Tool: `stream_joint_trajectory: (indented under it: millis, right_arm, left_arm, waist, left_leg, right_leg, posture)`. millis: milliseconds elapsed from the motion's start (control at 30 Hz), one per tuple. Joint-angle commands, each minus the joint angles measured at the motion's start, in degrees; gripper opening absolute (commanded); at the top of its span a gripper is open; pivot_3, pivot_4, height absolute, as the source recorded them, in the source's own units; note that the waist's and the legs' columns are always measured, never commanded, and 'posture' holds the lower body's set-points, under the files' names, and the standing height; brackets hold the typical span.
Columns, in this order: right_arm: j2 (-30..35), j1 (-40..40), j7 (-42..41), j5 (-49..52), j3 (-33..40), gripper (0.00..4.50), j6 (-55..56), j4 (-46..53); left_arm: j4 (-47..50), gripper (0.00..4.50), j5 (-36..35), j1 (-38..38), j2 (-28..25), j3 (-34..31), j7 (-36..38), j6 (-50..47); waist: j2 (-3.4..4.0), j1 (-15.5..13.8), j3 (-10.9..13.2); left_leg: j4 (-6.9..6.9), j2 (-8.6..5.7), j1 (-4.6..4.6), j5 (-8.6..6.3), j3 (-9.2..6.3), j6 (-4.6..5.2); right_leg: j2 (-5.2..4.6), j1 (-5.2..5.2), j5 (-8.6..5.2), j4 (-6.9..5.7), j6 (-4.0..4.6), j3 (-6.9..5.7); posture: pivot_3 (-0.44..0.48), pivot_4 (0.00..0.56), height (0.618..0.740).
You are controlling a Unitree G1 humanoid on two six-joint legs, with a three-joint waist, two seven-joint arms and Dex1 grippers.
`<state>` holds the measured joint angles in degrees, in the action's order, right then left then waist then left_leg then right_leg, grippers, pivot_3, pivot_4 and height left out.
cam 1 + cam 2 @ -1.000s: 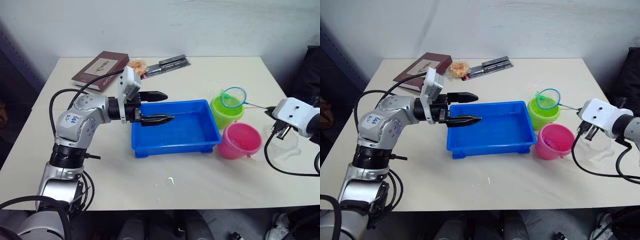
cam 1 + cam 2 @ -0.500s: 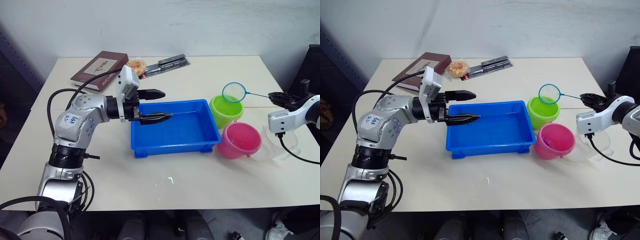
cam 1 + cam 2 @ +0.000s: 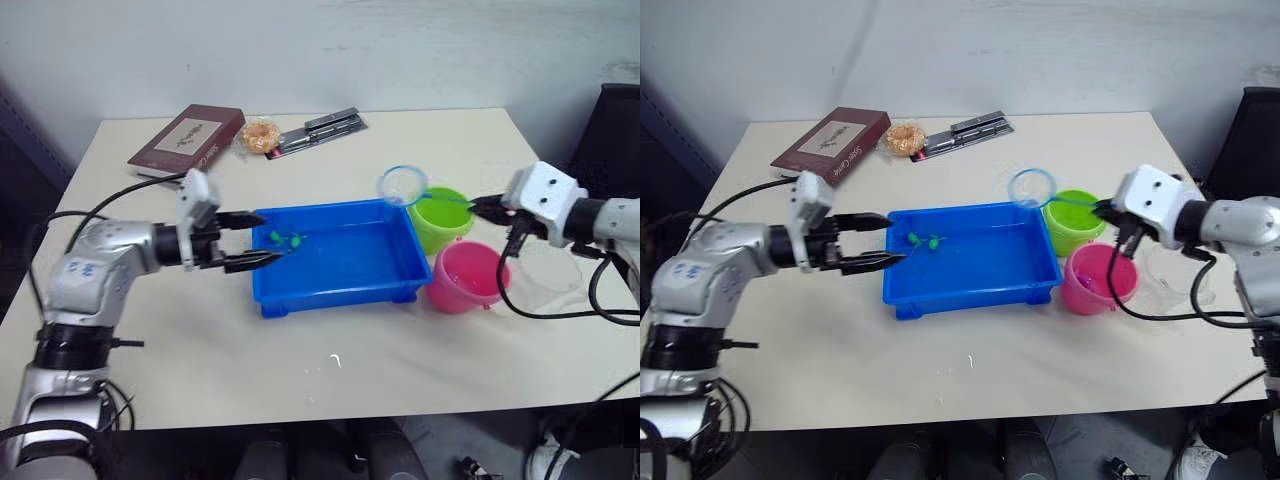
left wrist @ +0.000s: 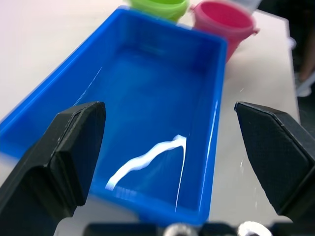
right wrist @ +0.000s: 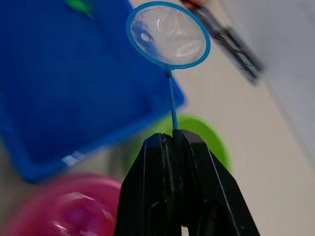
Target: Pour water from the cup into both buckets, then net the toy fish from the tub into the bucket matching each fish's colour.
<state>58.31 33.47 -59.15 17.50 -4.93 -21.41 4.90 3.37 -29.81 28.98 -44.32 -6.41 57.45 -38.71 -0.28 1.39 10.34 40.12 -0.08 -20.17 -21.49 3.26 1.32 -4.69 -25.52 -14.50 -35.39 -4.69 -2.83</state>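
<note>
Net over tub's far corner

Right tool [image 5: 172, 135] clamped on thin handle of small blue-rimmed hoop net [image 3: 403, 185], hoop above far right corner of bright blue rectangular plastic tub [image 3: 340, 275], beside lime green bucket [image 3: 441, 216]. Left tool [image 3: 252, 239] apart at tub's left end.

light: bright, even | glare: white streak on tub [image 4: 147, 162] floor | blur: wrist-view backgrounds soft
</note>
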Motion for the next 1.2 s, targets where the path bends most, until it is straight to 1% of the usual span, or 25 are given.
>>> stream_joint_trajectory:
  millis: [33,133,200,267,333,467,600,733,800,967,1167,1200]
  right_arm:
    - [-3.49,1.60,-2.52,0.23,-5.50,0.00,-7.30,2.86]
    - [-6.93,4.07,-2.32,-4.18,-10.20,0.00,-8.32,-0.01]
    - [-10.45,7.59,-3.72,-7.40,-14.75,0.00,-8.02,-5.21]
    - [-13.81,11.15,-3.80,-11.51,-18.11,0.00,-5.03,-11.56]
    - [-16.38,13.61,-4.27,-13.19,-19.16,0.00,-3.98,-15.89]
    - [-19.39,15.57,-5.48,-15.52,-19.93,0.00,-2.62,-20.70]
    - [-24.69,18.36,-2.97,-17.82,-19.16,0.00,0.30,-27.92]
    - [-29.12,20.80,-0.11,-18.19,-16.77,0.00,1.95,-32.53]
    - [-29.89,21.21,0.11,-18.46,-16.36,0.00,2.84,-33.40]
    - [-28.93,19.83,-0.03,-18.17,-14.60,0.00,3.10,-30.79]
    - [-26.26,16.08,-1.48,-17.61,-12.37,0.00,3.98,-24.67]
    - [-25.24,14.80,-2.30,-16.78,-11.59,0.00,3.78,-22.03]
  left_arm:
    - [6.28,4.49,-3.84,-3.64,-1.08,-5.38,-2.08,-2.98]
    - [10.66,4.49,-5.54,-7.25,-1.52,-8.21,-3.95,-5.04]
    - [13.33,4.49,-5.96,-9.00,-2.09,-10.07,-6.01,-6.28]
    - [15.74,4.49,-6.91,-10.65,-2.80,-11.95,-7.23,-7.64]
    - [17.47,4.49,-7.64,-12.15,-3.30,-13.37,-8.13,-8.57]
    - [19.58,4.49,-9.01,-14.04,-3.46,-15.35,-10.07,-9.75]
    - [20.92,4.49,-9.71,-15.13,-3.26,-16.19,-11.94,-10.06]
    - [20.82,4.49,-9.51,-14.95,-3.50,-16.00,-13.35,-9.91]
    - [20.30,4.49,-9.00,-14.57,-3.76,-15.64,-13.99,-9.67]
    - [19.31,4.49,-9.42,-13.21,-4.22,-14.88,-13.51,-9.26]
    - [17.65,4.49,-9.14,-11.16,-3.71,-13.14,-12.95,-7.80]
    - [17.17,4.49,-9.12,-10.30,-3.54,-12.35,-12.64,-7.42]
  waist:
    - [-0.03,-0.47,-0.01]
    - [-0.04,-1.26,0.00]
    - [-0.04,-1.35,0.00]
    - [-0.04,-1.13,0.00]
    - [-0.04,-1.00,0.00]
    - [-0.04,-1.11,0.00]
    - [-0.04,-0.82,0.00]
    - [-0.04,0.00,0.00]
    - [-0.04,0.28,0.00]
    - [-0.04,0.26,0.00]
    - [-0.04,0.23,0.00]
    - [-0.04,0.24,0.00]
  left_leg:
    - [0.01,-0.02,-0.02,-0.01,-0.06,0.01]
    - [0.00,-0.16,-0.09,-0.03,-0.10,0.07]
    - [0.01,-0.21,-0.15,-0.02,-0.15,0.09]
    - [0.01,-0.23,-0.15,-0.01,-0.14,0.09]
    - [-0.01,-0.22,-0.15,-0.01,-0.14,0.09]
    - [-0.05,-0.19,-0.15,-0.02,-0.16,0.06]
    - [-0.03,-0.20,-0.15,-0.02,-0.16,0.06]
    - [-0.05,-0.19,-0.14,0.00,-0.19,0.02]
    - [-0.05,-0.19,-0.14,-0.01,-0.19,0.02]
    - [-0.06,-0.19,-0.15,-0.01,-0.21,0.01]
    - [-0.06,-0.19,-0.15,-0.01,-0.21,0.00]
    - [-0.06,-0.19,-0.15,-0.01,-0.21,0.00]
  right_leg:
    - [-0.05,0.02,0.00,0.02,0.00,-0.03]
    - [-0.20,-0.05,0.00,0.03,0.00,-0.04]
    - [-0.25,-0.07,0.00,0.06,0.00,-0.11]
    - [-0.25,-0.07,0.01,0.08,-0.01,-0.11]
    - [-0.23,-0.07,0.01,0.08,-0.01,-0.14]
    - [-0.20,-0.08,0.00,0.09,0.01,-0.19]
    - [-0.20,-0.06,0.00,0.08,0.00,-0.19]
    - [-0.18,-0.07,-0.01,0.04,0.01,-0.20]
    - [-0.18,-0.07,-0.01,0.04,0.01,-0.21]
    - [-0.18,-0.07,-0.01,0.06,0.01,-0.22]
    - [-0.19,-0.07,-0.01,0.08,0.01,-0.22]
    - [-0.18,-0.07,-0.01,0.07,0.01,-0.22]
  posture:
    - [0.000,0.150,0.740]
    - [0.000,0.150,0.740]
    - [0.000,0.150,0.740]
    - [0.000,0.150,0.740]
    - [0.000,0.150,0.740]
    - [0.000,0.150,0.740]
    - [0.000,0.150,0.740]
    - [0.000,0.150,0.740]
    - [0.000,0.150,0.740]
    - [0.000,0.150,0.740]
    - [0.000,0.150,0.740]
    - [0.000,0.150,0.740]
